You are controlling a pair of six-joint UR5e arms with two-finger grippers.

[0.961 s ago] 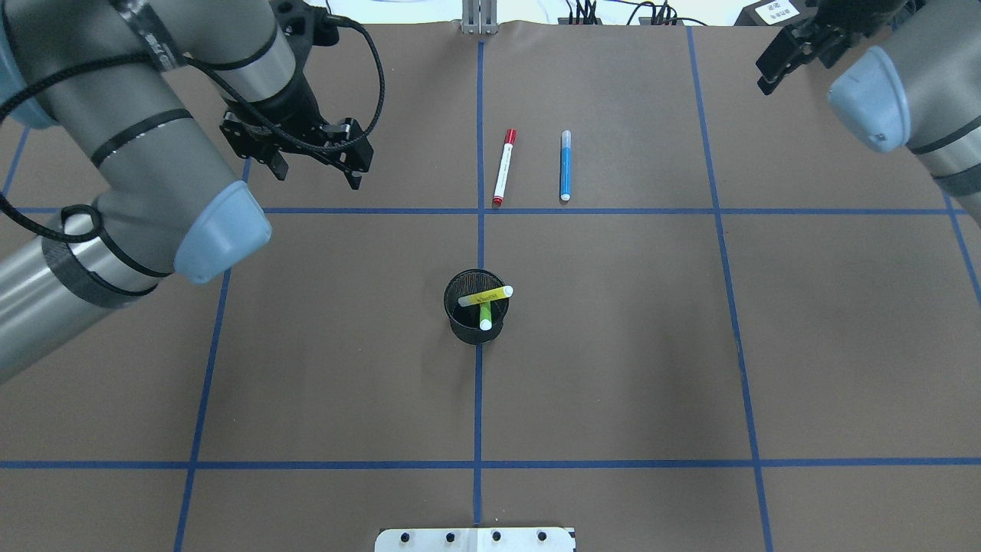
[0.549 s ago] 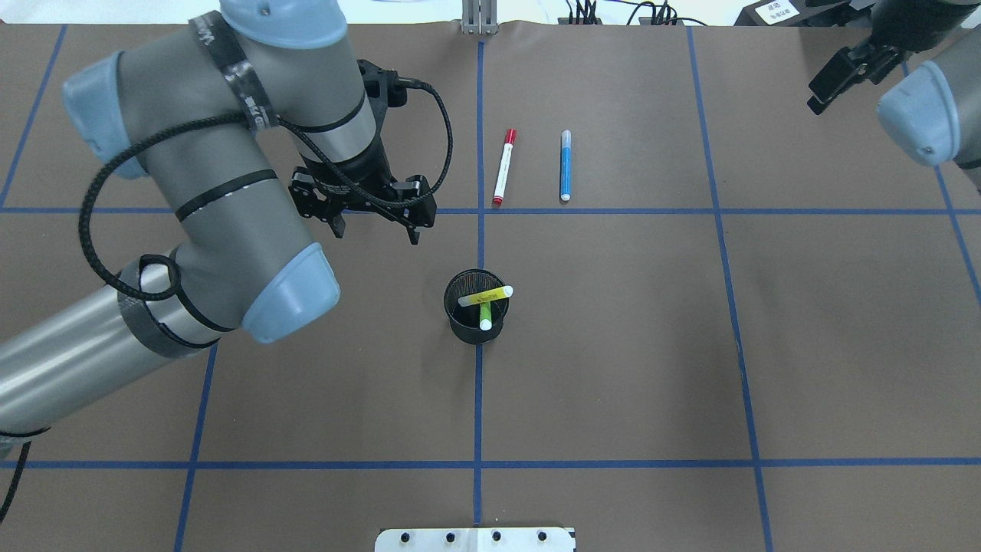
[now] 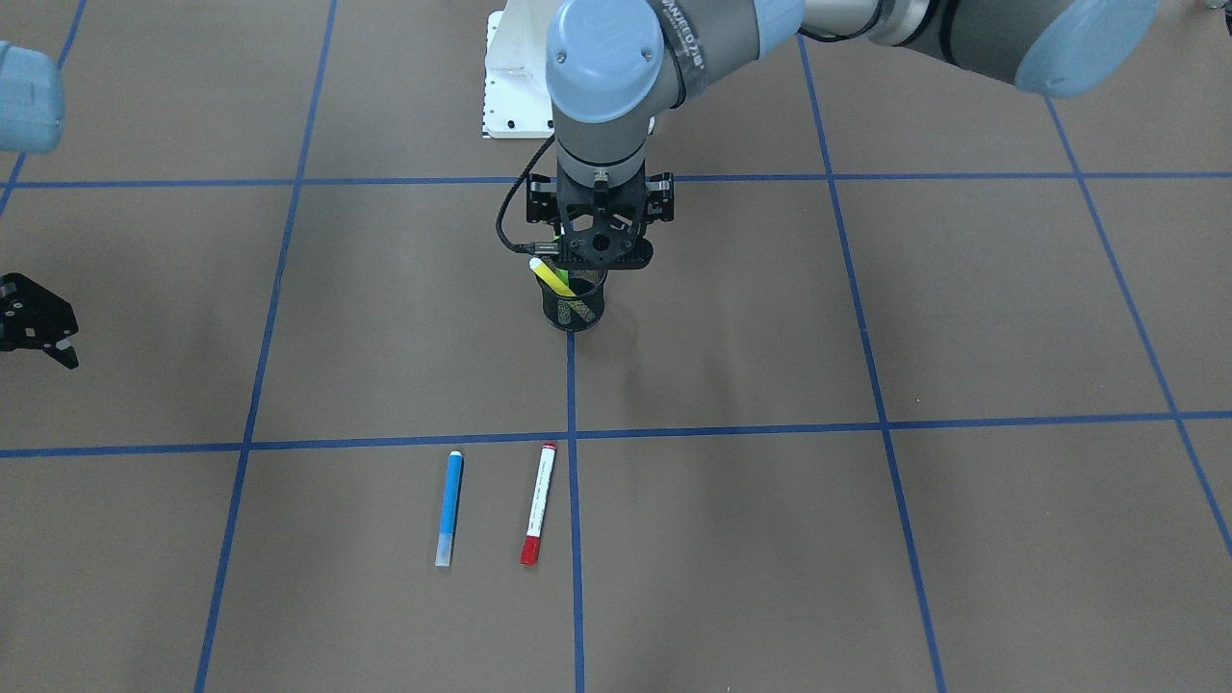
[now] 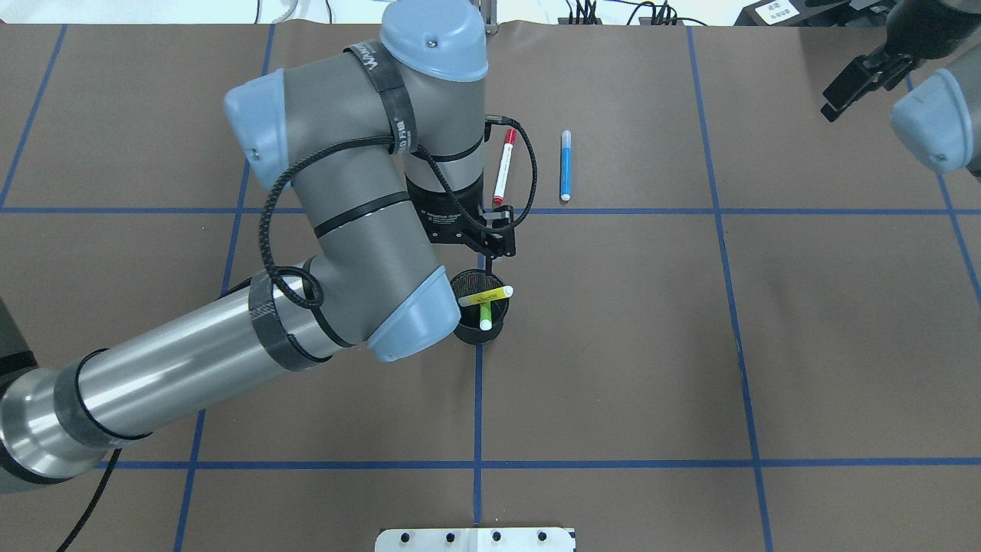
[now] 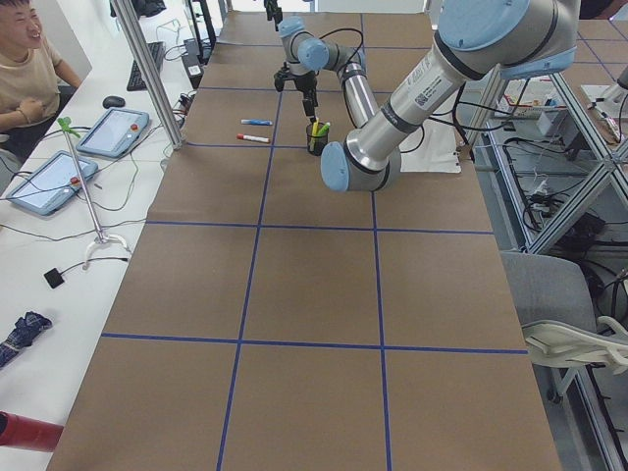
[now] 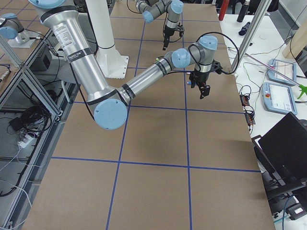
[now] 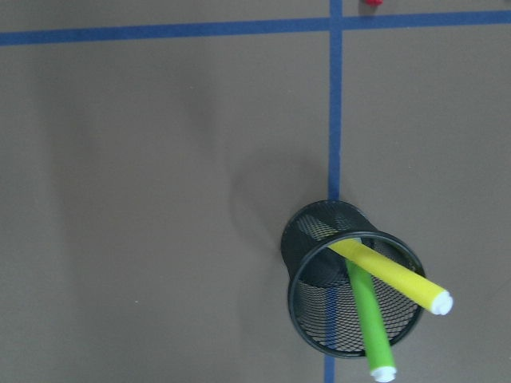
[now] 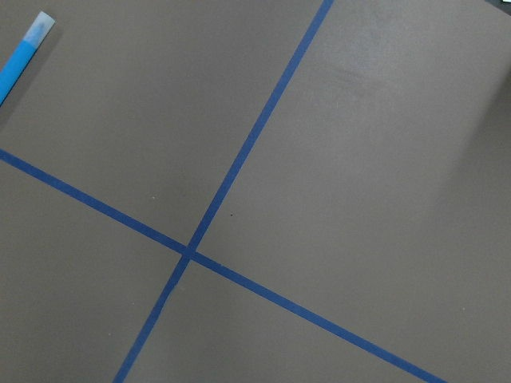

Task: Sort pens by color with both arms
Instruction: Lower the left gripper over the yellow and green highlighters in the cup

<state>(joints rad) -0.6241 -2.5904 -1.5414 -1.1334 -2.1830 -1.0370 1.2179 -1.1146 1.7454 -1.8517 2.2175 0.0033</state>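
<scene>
Yellow pen, green pen in mesh cup, left jaws above it, right jaws aside, both open.

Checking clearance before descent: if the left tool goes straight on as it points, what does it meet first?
Probably the yellow pen leaning out of the mesh cup beneath the left tool, though depth is unclear.
</scene>
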